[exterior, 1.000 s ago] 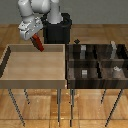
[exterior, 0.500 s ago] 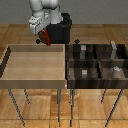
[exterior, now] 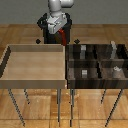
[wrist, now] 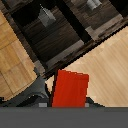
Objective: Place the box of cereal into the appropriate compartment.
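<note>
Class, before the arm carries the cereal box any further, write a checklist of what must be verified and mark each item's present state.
1. Box of cereal held in the gripper: ok, it sits between the fingers, off any surface.
2. Box lifted above the tan tray: ok.
3. Box over the dark divided bin: not ok, it hangs near the bin's far corner on the exterior view's left.
4. Compartment with the tall grey block free of obstruction: cannot tell.
5. Grip firm: cannot tell.

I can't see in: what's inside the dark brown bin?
The dark bin has four sections with small grey blocks, and a taller one at the back. Its walls hide some floor.
</note>
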You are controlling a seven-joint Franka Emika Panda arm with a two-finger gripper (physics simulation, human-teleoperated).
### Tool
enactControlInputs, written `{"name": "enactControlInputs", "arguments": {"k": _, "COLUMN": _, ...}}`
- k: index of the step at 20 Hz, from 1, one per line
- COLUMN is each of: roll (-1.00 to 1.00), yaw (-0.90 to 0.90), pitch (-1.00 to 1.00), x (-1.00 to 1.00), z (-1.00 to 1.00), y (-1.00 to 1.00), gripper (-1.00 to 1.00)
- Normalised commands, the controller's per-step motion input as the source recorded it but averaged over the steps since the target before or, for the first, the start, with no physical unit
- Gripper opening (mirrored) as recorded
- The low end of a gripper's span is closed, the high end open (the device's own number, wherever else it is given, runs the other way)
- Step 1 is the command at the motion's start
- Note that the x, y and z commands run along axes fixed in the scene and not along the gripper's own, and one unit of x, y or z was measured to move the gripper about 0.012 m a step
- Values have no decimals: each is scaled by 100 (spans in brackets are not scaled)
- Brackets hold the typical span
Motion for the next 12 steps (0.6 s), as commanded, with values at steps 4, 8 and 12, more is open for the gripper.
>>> {"name": "enactControlInputs", "arguments": {"k": 4, "roll": 0, "yaw": 0, "pitch": 0, "x": 0, "z": 0, "y": 100, "gripper": -100}}
{"name": "enactControlInputs", "arguments": {"k": 8, "roll": 0, "yaw": 0, "pitch": 0, "x": 0, "z": 0, "y": 100, "gripper": -100}}
{"name": "enactControlInputs", "arguments": {"k": 12, "roll": 0, "yaw": 0, "pitch": 0, "x": 0, "z": 0, "y": 100, "gripper": -100}}
